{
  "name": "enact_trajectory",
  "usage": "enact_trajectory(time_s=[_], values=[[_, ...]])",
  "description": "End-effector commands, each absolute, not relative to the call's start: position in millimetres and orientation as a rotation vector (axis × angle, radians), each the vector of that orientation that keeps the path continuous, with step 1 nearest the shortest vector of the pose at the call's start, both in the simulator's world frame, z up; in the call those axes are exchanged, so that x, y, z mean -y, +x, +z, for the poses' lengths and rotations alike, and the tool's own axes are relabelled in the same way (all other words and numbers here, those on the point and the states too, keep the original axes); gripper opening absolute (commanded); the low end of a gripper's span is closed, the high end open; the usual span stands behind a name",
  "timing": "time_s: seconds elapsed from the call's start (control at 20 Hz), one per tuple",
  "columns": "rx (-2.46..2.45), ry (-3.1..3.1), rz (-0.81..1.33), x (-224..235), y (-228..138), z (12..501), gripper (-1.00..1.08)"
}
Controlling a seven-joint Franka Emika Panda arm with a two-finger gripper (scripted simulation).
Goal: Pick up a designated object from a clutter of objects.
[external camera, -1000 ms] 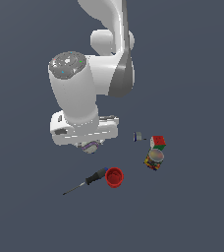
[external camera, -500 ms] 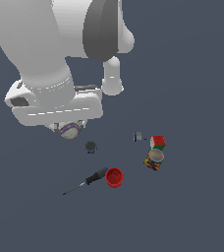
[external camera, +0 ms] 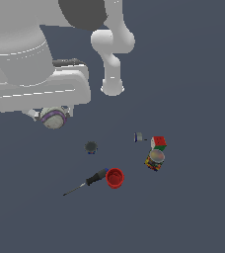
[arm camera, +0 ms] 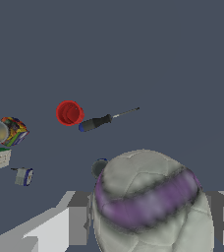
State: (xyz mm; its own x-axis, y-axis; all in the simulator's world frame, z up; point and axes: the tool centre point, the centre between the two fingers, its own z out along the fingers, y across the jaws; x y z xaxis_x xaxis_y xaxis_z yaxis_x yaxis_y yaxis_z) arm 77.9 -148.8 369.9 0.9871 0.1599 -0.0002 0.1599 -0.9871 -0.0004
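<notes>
Grey-white ball (arm camera: 151, 202), purple band

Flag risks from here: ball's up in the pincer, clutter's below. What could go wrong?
1. Slip: the banded ball is round and fills the pincer, with only thin finger contact visible at its sides. A jolt could drop it.
2. A dropped ball would likely land near the dark disc, red cup or screwdriver and scatter them.
3. The ball blocks much of the wrist view, so a shifting grip may be hard to spot.
</notes>
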Motion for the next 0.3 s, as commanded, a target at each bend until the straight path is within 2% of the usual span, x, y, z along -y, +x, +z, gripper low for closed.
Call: enact_trajectory(time_s=[0.0,0.25], values=[[0.253,-3.131,0.000,151.7,79.0,377.4,-1.00],[0.253,-3.131,0.000,153.8,79.8,382.1,-1.00]])
